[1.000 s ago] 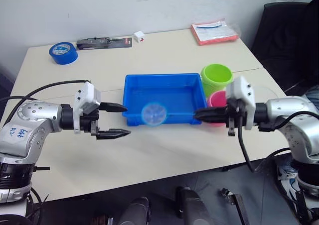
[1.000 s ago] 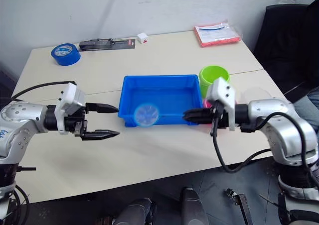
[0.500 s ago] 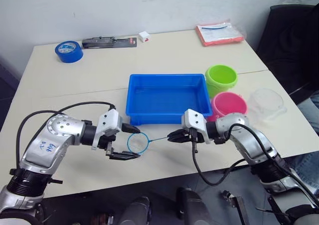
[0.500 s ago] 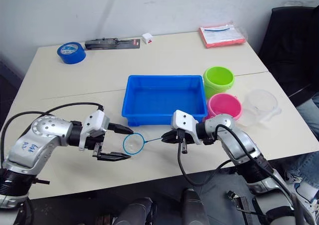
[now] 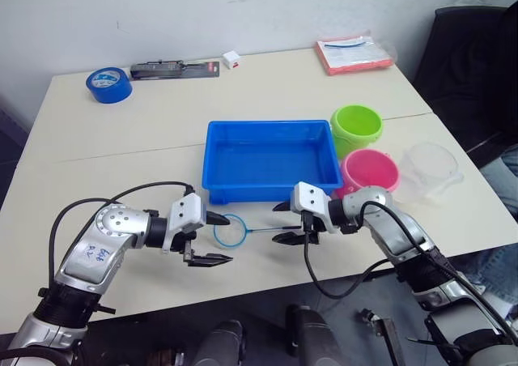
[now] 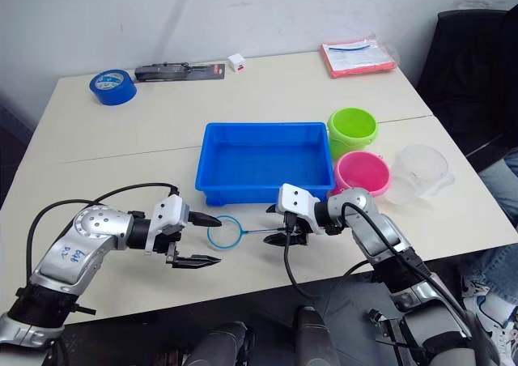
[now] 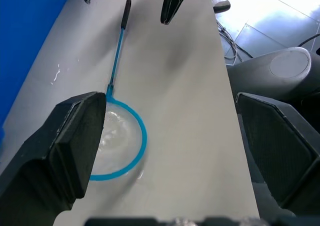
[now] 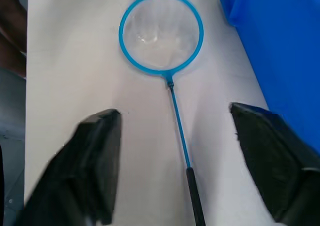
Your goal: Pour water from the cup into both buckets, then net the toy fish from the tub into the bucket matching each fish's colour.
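Note:
The net lies flat on the table in front of the tub, its blue hoop to the left and its thin handle running right. My right gripper is open, one finger on each side of the handle's dark end, not gripping it. My left gripper is open too, straddling the left side of the hoop. The green bucket and the pink bucket stand right of the tub. The clear cup sits right of the pink one. The toy fish are hidden; the tub's floor looks bare.
At the table's far edge lie a blue tape roll, a black tool pack, a small white box and a red packet. A black chair stands at the right.
My right gripper was shut on the net's handle half a second ago; its fingers have since spread and the net rests on the table. The left gripper has edged closer to the hoop.

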Robot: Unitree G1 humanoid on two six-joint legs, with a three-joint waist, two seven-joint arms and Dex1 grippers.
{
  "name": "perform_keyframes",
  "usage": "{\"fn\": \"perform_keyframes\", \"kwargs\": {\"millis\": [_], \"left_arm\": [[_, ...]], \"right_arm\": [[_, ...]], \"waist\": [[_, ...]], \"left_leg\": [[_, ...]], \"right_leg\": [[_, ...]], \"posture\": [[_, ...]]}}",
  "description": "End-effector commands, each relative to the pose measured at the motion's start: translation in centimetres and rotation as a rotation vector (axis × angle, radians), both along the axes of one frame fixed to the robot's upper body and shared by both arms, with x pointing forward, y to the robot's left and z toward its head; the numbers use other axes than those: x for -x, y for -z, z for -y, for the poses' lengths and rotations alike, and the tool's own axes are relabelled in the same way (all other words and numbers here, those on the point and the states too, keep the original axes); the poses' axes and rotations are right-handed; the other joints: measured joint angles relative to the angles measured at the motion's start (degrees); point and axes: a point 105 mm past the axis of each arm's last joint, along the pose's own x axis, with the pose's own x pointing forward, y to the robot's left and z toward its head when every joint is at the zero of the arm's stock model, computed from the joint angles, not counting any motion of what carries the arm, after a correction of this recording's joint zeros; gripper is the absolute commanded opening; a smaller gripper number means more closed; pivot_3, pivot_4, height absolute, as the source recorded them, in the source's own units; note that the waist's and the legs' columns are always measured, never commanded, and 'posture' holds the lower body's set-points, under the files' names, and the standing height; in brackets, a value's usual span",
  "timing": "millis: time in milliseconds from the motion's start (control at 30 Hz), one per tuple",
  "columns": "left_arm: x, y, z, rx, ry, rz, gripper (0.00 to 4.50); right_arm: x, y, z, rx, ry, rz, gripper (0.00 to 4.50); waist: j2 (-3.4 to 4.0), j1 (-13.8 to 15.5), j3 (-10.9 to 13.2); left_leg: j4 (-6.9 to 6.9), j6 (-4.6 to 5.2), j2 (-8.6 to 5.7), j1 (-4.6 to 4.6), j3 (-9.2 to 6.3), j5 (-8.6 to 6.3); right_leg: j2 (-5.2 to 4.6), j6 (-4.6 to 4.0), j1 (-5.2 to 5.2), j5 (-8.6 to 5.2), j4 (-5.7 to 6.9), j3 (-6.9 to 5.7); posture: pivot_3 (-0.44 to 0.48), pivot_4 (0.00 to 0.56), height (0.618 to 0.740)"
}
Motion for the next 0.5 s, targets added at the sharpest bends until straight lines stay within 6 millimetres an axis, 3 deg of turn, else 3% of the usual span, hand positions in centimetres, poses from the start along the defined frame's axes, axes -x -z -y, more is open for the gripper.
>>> {"fn": "perform_keyframes", "kwargs": {"millis": [33, 233, 367, 500], "left_arm": [[0.2, -0.9, -0.3, 0.032, -0.052, 0.042, 4.50], [1.0, -0.5, -2.4, 0.077, -0.244, 0.050, 4.50], [1.3, -0.1, -4.7, 0.121, -0.457, 0.049, 4.50], [2.1, 0.2, -4.9, 0.125, -0.479, 0.045, 4.50]], "right_arm": [[0.8, -1.6, 1.6, -0.018, 0.032, 0.025, 4.47], [3.1, -2.5, 4.3, -0.060, 0.173, -0.017, 4.47], [4.6, -2.0, 5.9, -0.090, 0.300, -0.066, 4.47], [4.9, -1.7, 6.3, -0.096, 0.351, -0.081, 4.47]], "waist": [[0.00, 0.16, 0.00], [0.00, 0.77, 0.00], [0.00, 1.35, 0.00], [0.00, 1.64, 0.00]], "left_leg": [[0.00, 0.00, 0.00, 0.00, -0.01, 0.00], [0.00, 0.01, 0.01, 0.01, 0.00, -0.01], [-0.03, -0.05, 0.09, 0.04, 0.00, -0.04], [0.01, -0.03, 0.05, 0.11, 0.05, -0.04]], "right_leg": [[0.00, 0.00, 0.01, 0.00, -0.02, -0.01], [0.00, 0.00, 0.03, 0.00, -0.07, 0.06], [0.05, -0.05, 0.03, -0.03, -0.12, 0.18], [0.02, -0.07, 0.13, -0.01, -0.16, 0.22]], "posture": [[0.000, 0.150, 0.740], [0.000, 0.150, 0.740], [0.000, 0.150, 0.740], [0.000, 0.150, 0.740]]}}
